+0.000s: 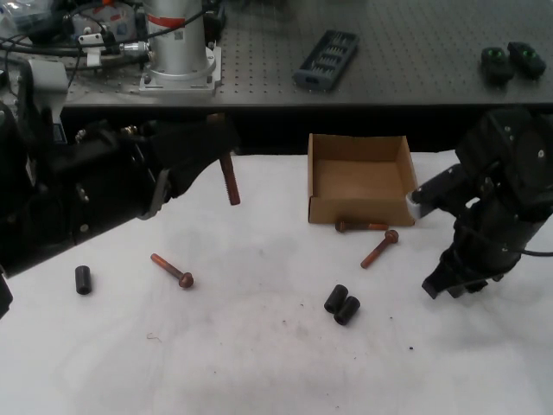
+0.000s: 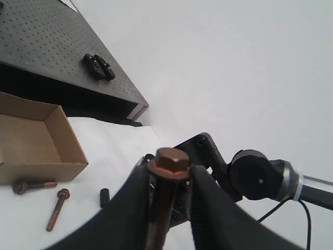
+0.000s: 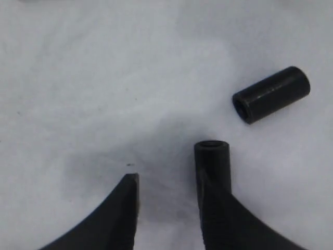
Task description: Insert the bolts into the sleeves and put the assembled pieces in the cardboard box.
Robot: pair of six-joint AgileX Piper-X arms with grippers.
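Note:
My left gripper [image 1: 223, 149] hangs above the white cloth at the left, shut on a copper bolt [image 1: 231, 181] whose threaded shank points down. In the left wrist view that bolt's hex head [image 2: 167, 162] sits between the fingers. My right gripper [image 1: 448, 285] is low over the cloth at the right, open, with nothing between its fingers [image 3: 130, 187]. Two black sleeves [image 1: 341, 303] lie together at mid-cloth. In the right wrist view one sleeve [image 3: 270, 94] lies flat and the other [image 3: 212, 152] lies flat too, right at one fingertip. The cardboard box [image 1: 359, 154] stands at the back.
Two loose bolts [image 1: 361, 226] [image 1: 379, 249] lie just in front of the box, and a third [image 1: 172, 270] lies left of centre. A lone sleeve [image 1: 83, 279] sits at the far left. A perforated metal bench [image 1: 389, 52] with a black tray rises behind the cloth.

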